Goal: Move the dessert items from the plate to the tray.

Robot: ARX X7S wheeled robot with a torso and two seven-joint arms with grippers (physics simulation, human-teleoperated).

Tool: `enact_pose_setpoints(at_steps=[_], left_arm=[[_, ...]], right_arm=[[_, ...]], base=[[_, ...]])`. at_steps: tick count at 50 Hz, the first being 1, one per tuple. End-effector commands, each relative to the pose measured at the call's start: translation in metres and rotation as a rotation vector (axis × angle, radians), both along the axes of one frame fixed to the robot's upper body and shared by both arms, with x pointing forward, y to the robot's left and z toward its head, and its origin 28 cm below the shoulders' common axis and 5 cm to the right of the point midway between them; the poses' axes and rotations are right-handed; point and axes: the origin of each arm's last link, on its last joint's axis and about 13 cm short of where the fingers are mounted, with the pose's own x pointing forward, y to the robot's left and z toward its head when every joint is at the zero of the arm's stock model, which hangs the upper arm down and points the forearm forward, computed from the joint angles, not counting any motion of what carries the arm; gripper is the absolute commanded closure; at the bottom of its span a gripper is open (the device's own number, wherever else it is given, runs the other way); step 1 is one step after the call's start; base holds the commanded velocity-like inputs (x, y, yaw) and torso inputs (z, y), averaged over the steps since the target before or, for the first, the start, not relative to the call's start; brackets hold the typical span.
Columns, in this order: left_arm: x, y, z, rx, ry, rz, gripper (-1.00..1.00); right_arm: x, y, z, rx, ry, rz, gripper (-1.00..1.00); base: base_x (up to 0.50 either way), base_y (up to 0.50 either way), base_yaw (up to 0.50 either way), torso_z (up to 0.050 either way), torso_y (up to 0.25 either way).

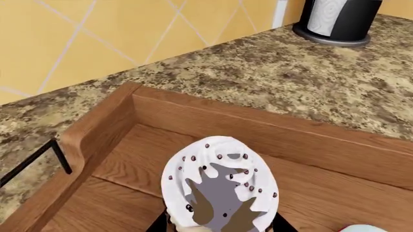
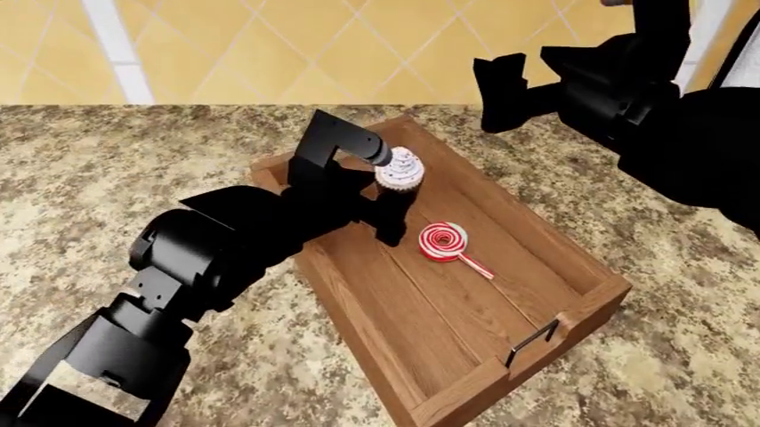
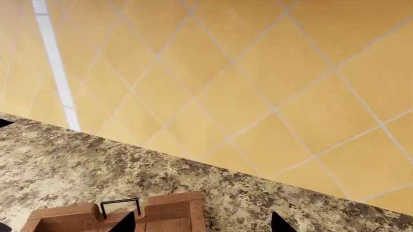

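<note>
My left gripper (image 2: 390, 197) is clamped on the cupcake (image 2: 400, 169) low at the wrapper, over the tray (image 2: 392, 311). Frosting's soft, probably light; lollipop (image 2: 443, 240) lies inside.

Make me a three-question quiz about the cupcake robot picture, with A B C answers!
1. Where is the lollipop?
A. on the counter
B. lying in the tray
C. in the right gripper

2. What colour is the cupcake frosting?
A. white
B. green
C. blue

3. What is the left gripper doing?
A. hanging empty
B. holding the cupcake
C. gripping the handle

Answers: 1 B, it lies on the planks; 2 A, the swirl is white with dark specks; 3 B, its fingers flank the cupcake over the tray.
</note>
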Motion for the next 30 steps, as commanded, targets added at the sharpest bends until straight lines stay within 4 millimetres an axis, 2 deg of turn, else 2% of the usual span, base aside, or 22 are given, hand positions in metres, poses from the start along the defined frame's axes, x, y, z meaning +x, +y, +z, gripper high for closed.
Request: enact_pose_setpoints(at_steps=[1, 6, 7, 14, 25, 30], left_arm=[[0.006, 0.001, -0.008, 0.031, -0.001, 0.026, 1.00], [0.006, 0.003, -0.009, 0.033, 0.002, 0.030, 1.00], [0.006, 0.003, -0.008, 0.032, 0.001, 0.033, -1.00], [0.006, 0.004, -0.002, 0.037, -0.066, 0.037, -1.00], [-0.004, 0.005, 0.028, -0.004, -0.144, 0.028, -1.00], [-0.010, 0.012, 0.037, -0.042, -0.175, 0.047, -1.00]], right_arm=[[-0.002, -0.001, -0.001, -0.004, 0.009, 0.001, -1.00], [-0.003, 0.000, -0.001, -0.007, 0.010, 0.007, -1.00], [-0.003, 0.000, -0.001, -0.008, 0.011, 0.009, -1.00], [-0.003, 0.000, -0.002, -0.014, 0.016, 0.010, -1.00], [-0.004, 0.000, -0.004, -0.016, 0.021, 0.015, -1.00], [-0.006, 0.002, -0.013, -0.064, -0.023, 0.005, -1.00]], base=[[0.00, 0.00, 0.00, 0.000, 0.000], [0.00, 0.00, 0.00, 0.000, 0.000], [0.00, 0.00, 0.00, 0.000, 0.000], [0.00, 0.00, 0.00, 0.000, 0.000], [0.00, 0.00, 0.00, -0.017, 0.250], [0.00, 0.00, 0.00, -0.017, 0.250]])
